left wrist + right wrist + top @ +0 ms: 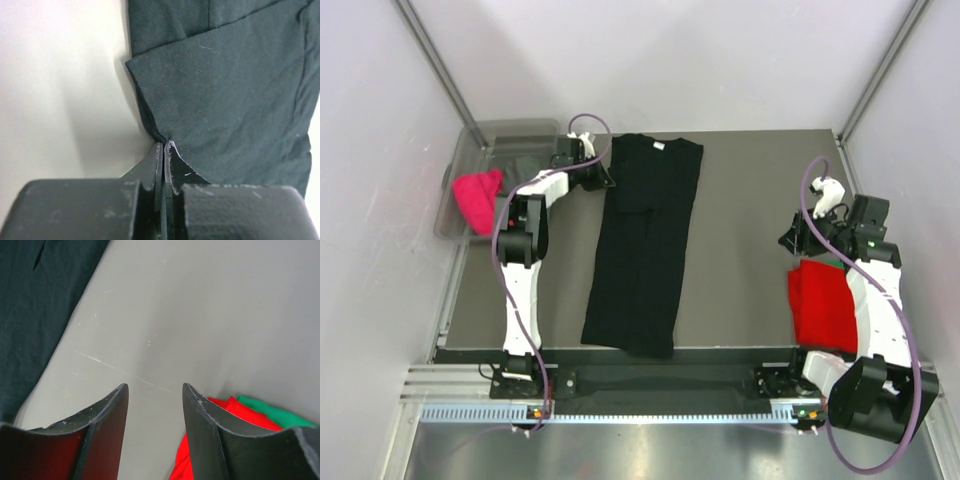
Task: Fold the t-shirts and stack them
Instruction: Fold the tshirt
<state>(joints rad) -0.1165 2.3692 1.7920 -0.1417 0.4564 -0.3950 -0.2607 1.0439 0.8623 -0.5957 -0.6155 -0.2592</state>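
The left gripper (pixel 165 146) is clamped tight on the left edge of the black t-shirt (pixel 645 240), near its far end, with only a thin lip of cloth between the fingertips. The right gripper (pixel 155 387) hangs half open and holds nothing, above bare table (pixel 740 200) just beside the folded red t-shirt (pixel 820 305), which has a green t-shirt (pixel 280 415) under it.

The black shirt lies as a long narrow strip down the middle of the table.

The bite is shallow, so the cloth may slip free on a lift. A pull from one side may also drag the whole strip askew.

The plastic tub (pixel 470 140), holding a pink t-shirt (pixel 478 198), crowds the left arm. The shirt's near end reaches the table edge. Open table lies between the black shirt and the red one.
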